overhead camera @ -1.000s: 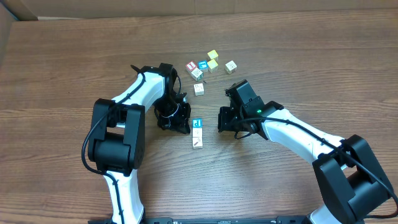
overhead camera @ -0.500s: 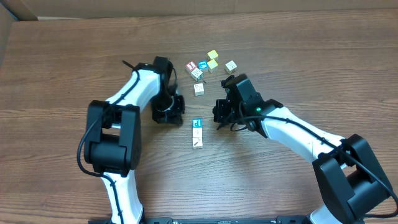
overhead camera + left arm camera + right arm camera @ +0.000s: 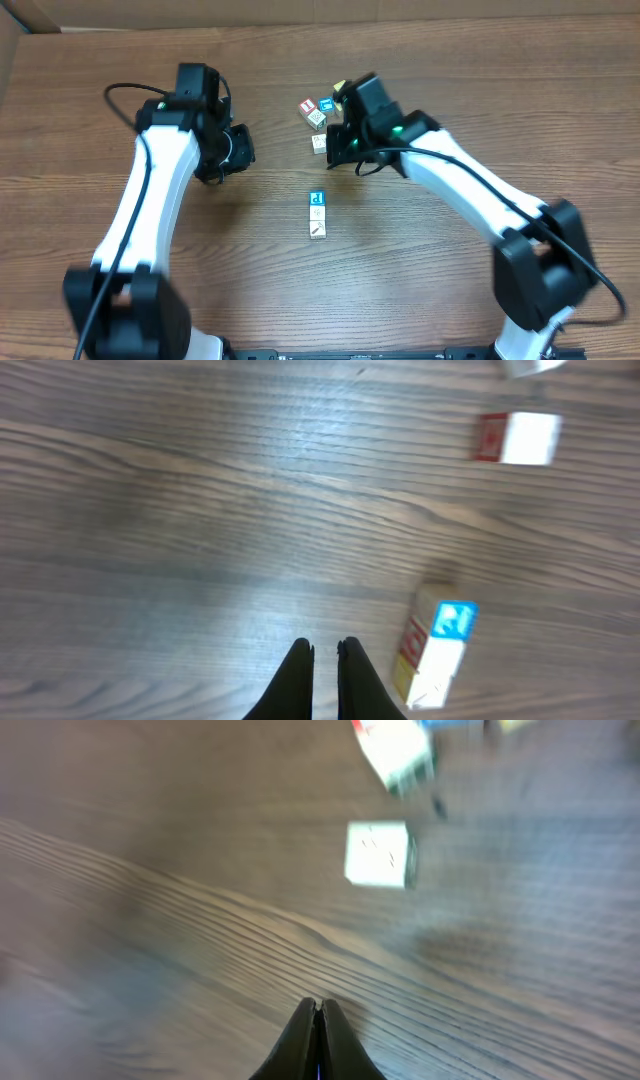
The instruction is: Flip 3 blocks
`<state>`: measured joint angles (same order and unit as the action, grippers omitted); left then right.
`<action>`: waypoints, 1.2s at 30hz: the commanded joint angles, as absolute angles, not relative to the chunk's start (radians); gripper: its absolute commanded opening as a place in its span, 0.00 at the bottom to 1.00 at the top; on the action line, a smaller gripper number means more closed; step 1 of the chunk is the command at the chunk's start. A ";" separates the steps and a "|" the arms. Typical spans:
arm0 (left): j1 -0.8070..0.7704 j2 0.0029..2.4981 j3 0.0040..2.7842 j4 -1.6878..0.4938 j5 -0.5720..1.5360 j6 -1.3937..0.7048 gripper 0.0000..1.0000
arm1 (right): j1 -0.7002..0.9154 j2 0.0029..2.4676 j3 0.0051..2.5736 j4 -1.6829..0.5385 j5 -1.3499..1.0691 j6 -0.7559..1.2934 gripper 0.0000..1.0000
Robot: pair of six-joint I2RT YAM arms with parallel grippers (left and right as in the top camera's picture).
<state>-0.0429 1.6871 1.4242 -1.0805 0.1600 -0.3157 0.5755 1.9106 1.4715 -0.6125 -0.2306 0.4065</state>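
A short row of pale alphabet blocks (image 3: pixel 317 214) lies mid-table, its far block showing a blue letter face (image 3: pixel 317 199). The left wrist view has the same row (image 3: pixel 432 655) just right of my fingertips, blue face (image 3: pixel 455 620) up and red print on its side. A lone pale block (image 3: pixel 319 142) sits left of my right gripper (image 3: pixel 337 150) and ahead of the shut fingers (image 3: pixel 318 1007) as a white cube (image 3: pixel 380 853). My left gripper (image 3: pixel 243 150) hangs shut and empty, well left of the row (image 3: pixel 323 650). A red-bordered block (image 3: pixel 308 105) lies in the far cluster.
The far cluster also holds a blue-faced cube (image 3: pixel 326 104), a pale cube (image 3: pixel 318 118) and a yellow cube (image 3: pixel 341 92) partly behind the right arm. A red-sided cube (image 3: pixel 518 438) shows far right in the left wrist view. A cardboard edge (image 3: pixel 20 20) borders the back left.
My left arm has swung up and to the left, away from the row of blocks. My right gripper has moved up the table toward the lone pale block and the cluster. Both stay shut.
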 commanded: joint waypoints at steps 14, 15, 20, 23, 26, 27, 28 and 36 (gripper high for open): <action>-0.191 1.086 0.687 -0.790 0.234 -0.574 0.04 | 0.619 2.026 1.470 -0.569 -0.293 0.348 0.04; -0.214 1.093 0.670 -0.763 0.237 -0.585 0.04 | 0.622 2.026 1.470 -0.570 -0.294 0.342 0.04; -0.344 1.162 0.641 -0.634 0.229 -0.651 0.04 | 0.624 2.026 1.470 -0.570 -0.295 0.327 0.04; -0.414 1.240 0.641 -0.579 0.239 -0.706 0.04 | 0.624 2.026 1.470 -0.562 -0.316 0.301 0.04; -0.466 1.340 0.641 -0.506 0.267 -0.719 0.04 | 0.624 2.026 1.465 -0.535 -0.316 0.303 0.04; -0.467 1.360 0.641 -0.498 0.266 -0.722 0.04 | 0.624 2.027 1.465 -0.532 -0.316 0.303 0.04; -0.463 1.375 0.641 -0.493 0.263 -0.724 0.04 | 0.624 2.031 1.465 -0.529 -0.316 0.303 0.04; -0.448 1.388 0.641 -0.477 0.276 -0.774 0.04 | 0.624 2.098 1.465 -0.496 -0.316 0.307 0.04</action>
